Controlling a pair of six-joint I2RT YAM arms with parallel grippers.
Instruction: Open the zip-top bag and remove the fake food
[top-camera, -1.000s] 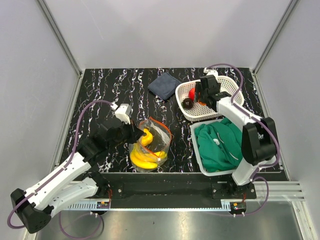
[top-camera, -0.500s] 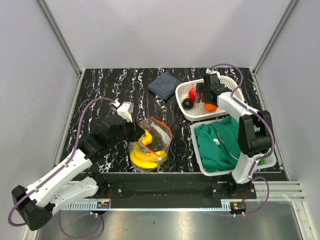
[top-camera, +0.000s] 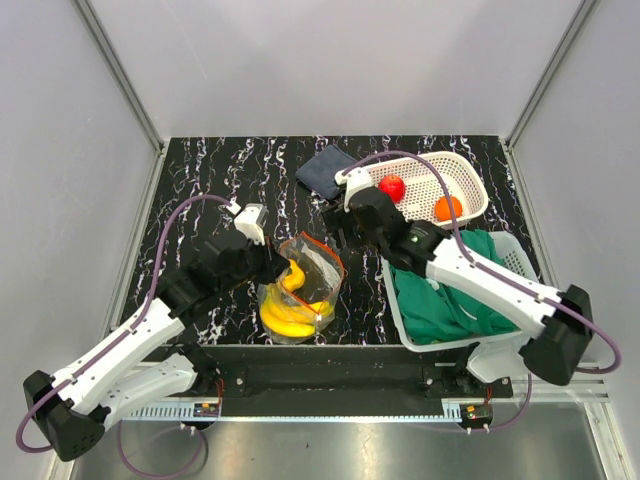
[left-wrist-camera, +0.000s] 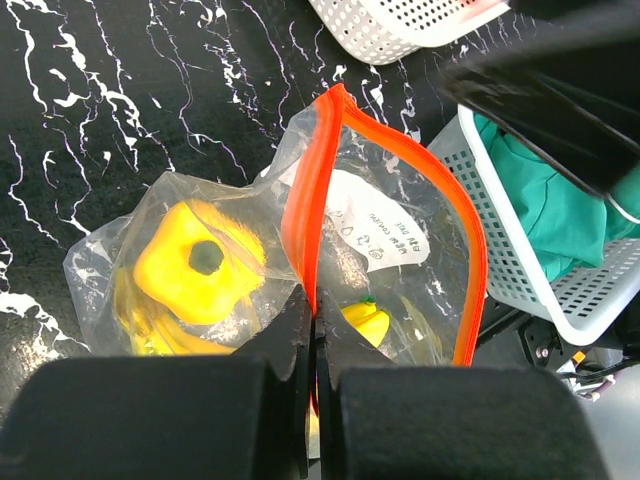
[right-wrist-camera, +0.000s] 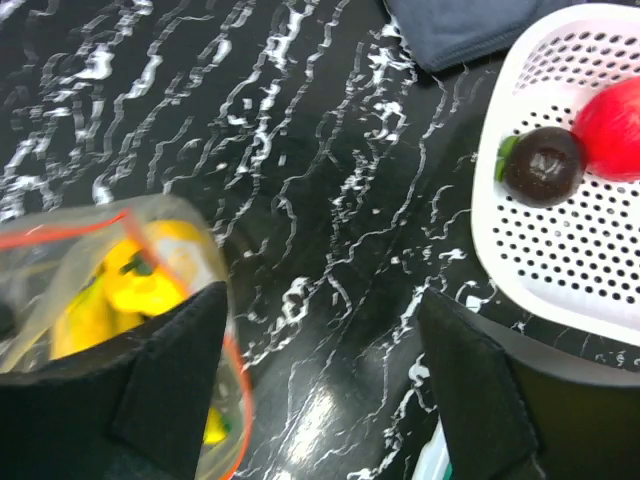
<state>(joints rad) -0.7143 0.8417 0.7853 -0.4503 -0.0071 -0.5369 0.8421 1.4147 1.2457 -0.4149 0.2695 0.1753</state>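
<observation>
The zip-top bag lies at the table's front centre, its mouth held open. My left gripper is shut on the red-orange zip strip of the near wall. Inside the bag are yellow bananas and a yellow pepper-like piece. My right gripper hovers open and empty just right of the bag, over bare table. The fake food in the white oval basket is a red apple, an orange and a dark round fruit.
A dark blue folded cloth lies behind the right gripper. A green cloth fills a rectangular white basket at the front right, under the right forearm. Enclosure walls stand on three sides.
My right arm left the oval basket and swung left to the bag. The orange still lies in the basket. The left gripper kept its hold on the strip.
</observation>
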